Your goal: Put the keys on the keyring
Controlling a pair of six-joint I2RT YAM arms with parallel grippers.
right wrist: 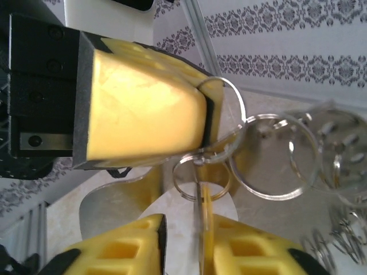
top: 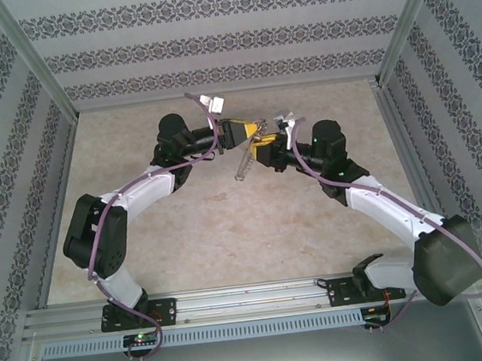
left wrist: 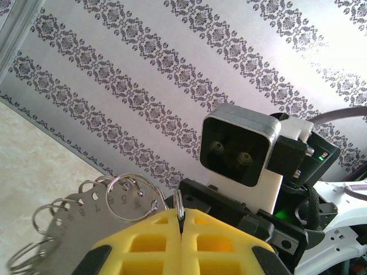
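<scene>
Beige stone-look table [top: 229, 233], patterned wallpaper walls [top: 226, 40], metal rail [top: 236, 300] lower frame; upper centre left gripper [left wrist: 180, 220] clamped on keyring [left wrist: 86, 220], right gripper [right wrist: 183, 240] jaws apart.

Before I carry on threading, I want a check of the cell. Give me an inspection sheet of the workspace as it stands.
Surface: beige table, no damage seen.
Job's things: keyring, a numbered metal plate fringed with split rings, is held off the table. The key is probably the thin edge-on piece reaching a small ring; I cannot tell if it is threaded.
Clutter: nothing seen.
Claws: left claw is shut on one ring of the keyring. Right claw has its jaws apart, with the thin piece beside one finger.
Cables: purple cables run along both arms, no snag seen.
Surroundings: patterned walls, aluminium rail.
</scene>
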